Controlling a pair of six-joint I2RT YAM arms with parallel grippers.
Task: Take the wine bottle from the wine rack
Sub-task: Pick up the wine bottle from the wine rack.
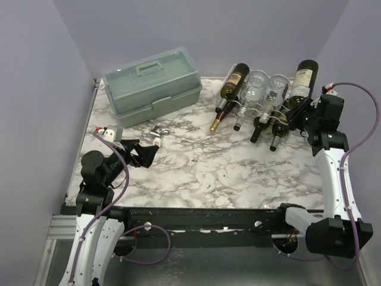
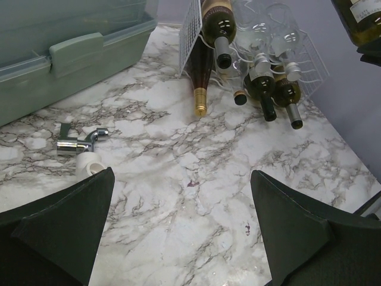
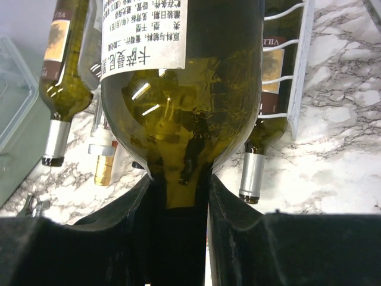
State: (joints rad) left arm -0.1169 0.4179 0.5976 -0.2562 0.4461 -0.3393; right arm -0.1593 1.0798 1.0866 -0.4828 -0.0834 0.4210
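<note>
The right gripper [image 3: 178, 185] is clamped on the neck of the wine bottle [image 3: 184, 107], just beside the wine rack [image 3: 286, 59], at its right end. The bottle's white label [image 3: 143, 36] shows Chinese print, cut off at the top. The left gripper [image 2: 181, 176] gapes wide, empty.

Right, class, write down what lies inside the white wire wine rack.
In the wine rack: dark bottles and two clear bottles, necks sticking out. Upper bottles cover the lower ones' bodies. The right end effector grips one wine bottle by its neck.

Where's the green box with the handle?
In the top view, the green box sits at the far left of the table, left of the wine rack.
</note>
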